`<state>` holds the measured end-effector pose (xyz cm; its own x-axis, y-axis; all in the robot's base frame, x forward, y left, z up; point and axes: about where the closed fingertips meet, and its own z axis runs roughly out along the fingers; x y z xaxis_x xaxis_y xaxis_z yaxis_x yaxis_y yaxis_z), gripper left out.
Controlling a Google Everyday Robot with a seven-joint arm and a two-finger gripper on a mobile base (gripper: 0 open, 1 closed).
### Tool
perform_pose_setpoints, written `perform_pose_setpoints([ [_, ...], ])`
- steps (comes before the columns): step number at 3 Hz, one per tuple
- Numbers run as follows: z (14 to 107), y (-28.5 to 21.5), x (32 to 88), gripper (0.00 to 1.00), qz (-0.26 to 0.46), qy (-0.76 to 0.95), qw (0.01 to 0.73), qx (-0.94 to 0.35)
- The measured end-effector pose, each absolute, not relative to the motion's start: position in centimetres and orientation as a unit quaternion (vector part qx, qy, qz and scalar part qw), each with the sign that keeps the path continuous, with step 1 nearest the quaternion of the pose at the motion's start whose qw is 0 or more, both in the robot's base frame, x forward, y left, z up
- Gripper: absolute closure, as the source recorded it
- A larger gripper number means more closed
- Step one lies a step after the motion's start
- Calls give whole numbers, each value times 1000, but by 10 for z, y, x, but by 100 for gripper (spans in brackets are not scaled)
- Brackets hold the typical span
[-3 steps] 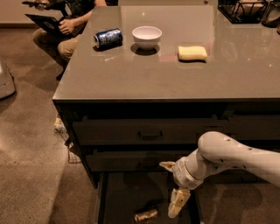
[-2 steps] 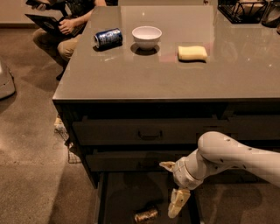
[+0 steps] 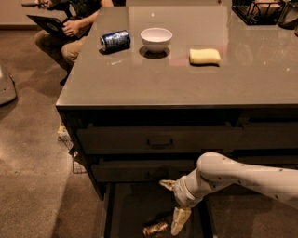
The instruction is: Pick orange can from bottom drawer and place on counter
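The orange can (image 3: 155, 228) lies on its side on the dark floor of the open bottom drawer (image 3: 132, 209), near the front. My gripper (image 3: 169, 207) reaches down into the drawer from the right on a white arm. It is open, with one pale finger (image 3: 166, 184) pointing left and the other finger (image 3: 179, 220) pointing down just right of the can. The lower finger is beside the can, and the gripper holds nothing. The glossy grey-brown counter (image 3: 153, 83) tops the cabinet above.
On the counter lie a dark blue can (image 3: 115, 40), a white bowl (image 3: 156, 38) and a yellow sponge (image 3: 204, 56). A black wire rack (image 3: 260, 10) stands at the back right. A seated person with a laptop (image 3: 60, 25) is at the far left. Two handled drawers (image 3: 159, 141) are closed.
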<state>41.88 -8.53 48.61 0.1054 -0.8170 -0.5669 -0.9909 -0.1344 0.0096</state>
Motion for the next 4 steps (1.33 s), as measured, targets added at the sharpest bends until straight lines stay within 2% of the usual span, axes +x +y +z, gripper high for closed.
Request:
perform_pose_setpoints([
  [1, 431, -69, 415, 0, 249, 610, 191, -727],
  [2, 431, -69, 415, 0, 249, 610, 191, -727],
  [4, 381, -73, 417, 0, 217, 605, 153, -751],
])
